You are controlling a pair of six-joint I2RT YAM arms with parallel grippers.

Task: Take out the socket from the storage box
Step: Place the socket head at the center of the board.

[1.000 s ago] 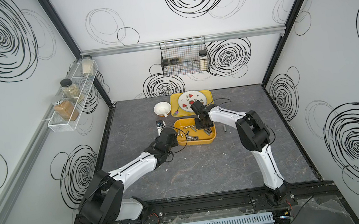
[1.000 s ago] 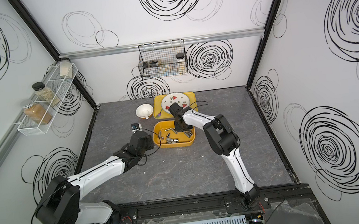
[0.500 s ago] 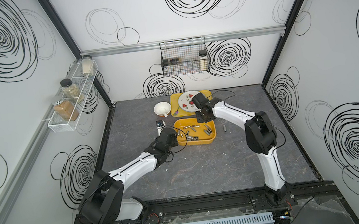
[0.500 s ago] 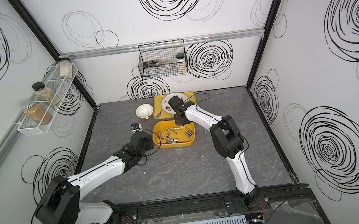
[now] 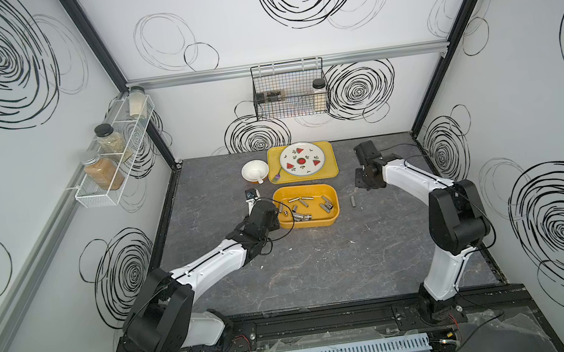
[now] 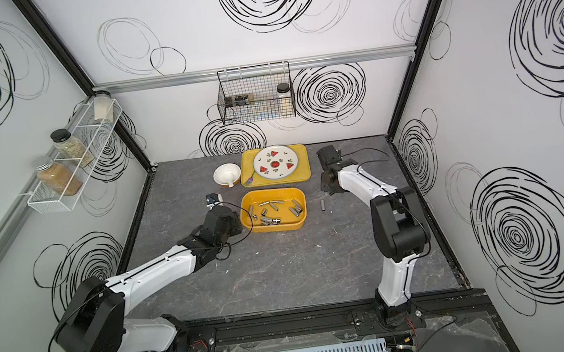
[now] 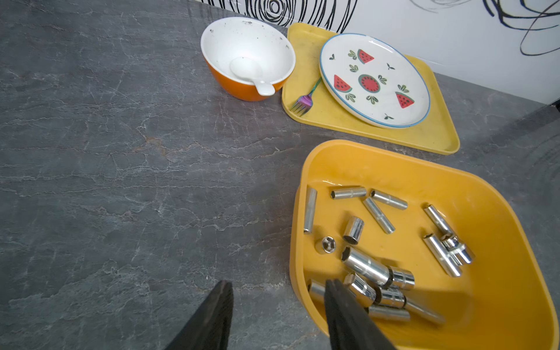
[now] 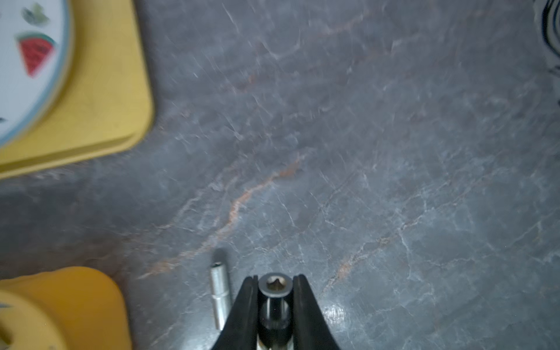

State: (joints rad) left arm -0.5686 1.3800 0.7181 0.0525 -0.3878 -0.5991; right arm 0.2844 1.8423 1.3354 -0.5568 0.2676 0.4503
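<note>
The storage box [image 5: 304, 187] is a deep yellow-orange tub in the middle of the table, seen in both top views, with several chrome sockets [image 7: 365, 265] lying in it. In the right wrist view my right gripper [image 8: 276, 277] is shut on one chrome socket [image 8: 275, 286], held end-on above bare table to the right of the box [image 8: 75, 300]. Another socket [image 8: 220, 298] lies loose on the table just beside the fingers; it also shows in a top view [image 5: 352, 201]. My left gripper [image 7: 277, 283] is open at the box's left end, one finger over the box's inside and the other outside it.
Behind the box sits a flat yellow tray [image 5: 331, 171] with a watermelon plate [image 5: 302, 159] and a fork [image 7: 304, 103]. An orange bowl [image 5: 254, 172] with a white spoon stands left of the tray. The small black thing left of the box is part of my left arm. A wire basket [image 5: 289, 92] hangs on the back wall.
My right arm has lifted out of the box and swung right, carrying the socket over the bare table. The left arm has stayed put.
</note>
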